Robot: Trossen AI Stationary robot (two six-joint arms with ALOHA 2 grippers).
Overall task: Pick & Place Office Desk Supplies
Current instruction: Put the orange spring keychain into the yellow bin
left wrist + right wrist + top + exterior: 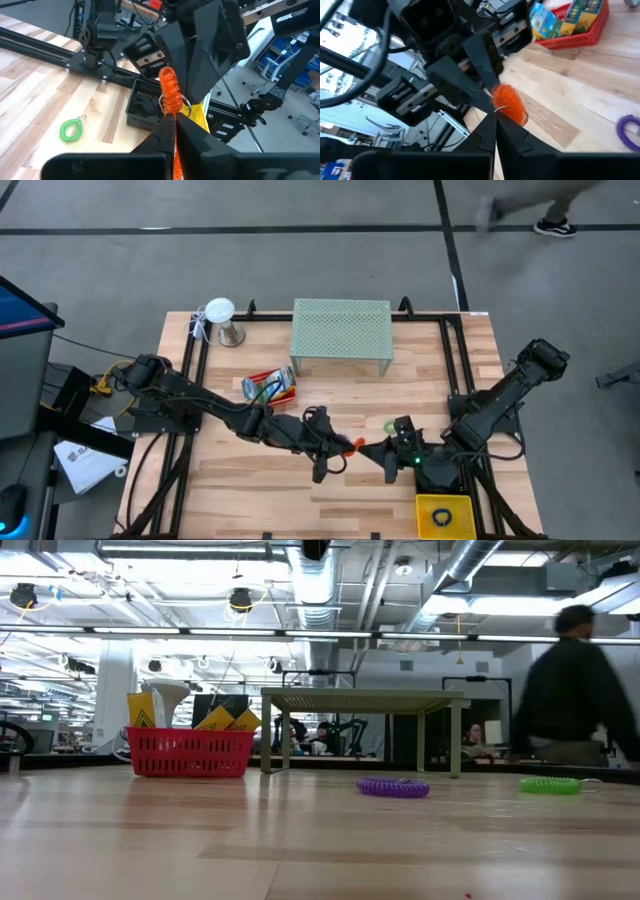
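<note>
An orange elastic coil loop [357, 444] with a small metal ring hangs above the table's middle, between my two grippers. My left gripper [342, 448] comes at it from the table's left and my right gripper [372, 450] from the right; both are shut on it. A green coil loop [389, 425] lies flat on the table just beyond my right gripper. A purple coil loop [393, 787] lies flat on the wood too. Crayon boxes [268, 385] stand in the red tray [286, 393]. My left gripper pinches one end of the orange coil [170, 106] between its two fingertips, near the metal ring, coming almost level from the table's left. The coil is lifted clear of the table. My right gripper pinches the coil's other side [501, 111] at its fingertips, by the ring, coming almost level from the table's right, tip to tip with the left fingers [479, 57].
The mint-green mesh shelf [340, 330] stands at the far middle, a white lamp-like object [222, 320] at the far left. A yellow tray [445, 515] sits at the near right and a black tray [144, 106] beside it. A person walks beyond the table [570, 690].
</note>
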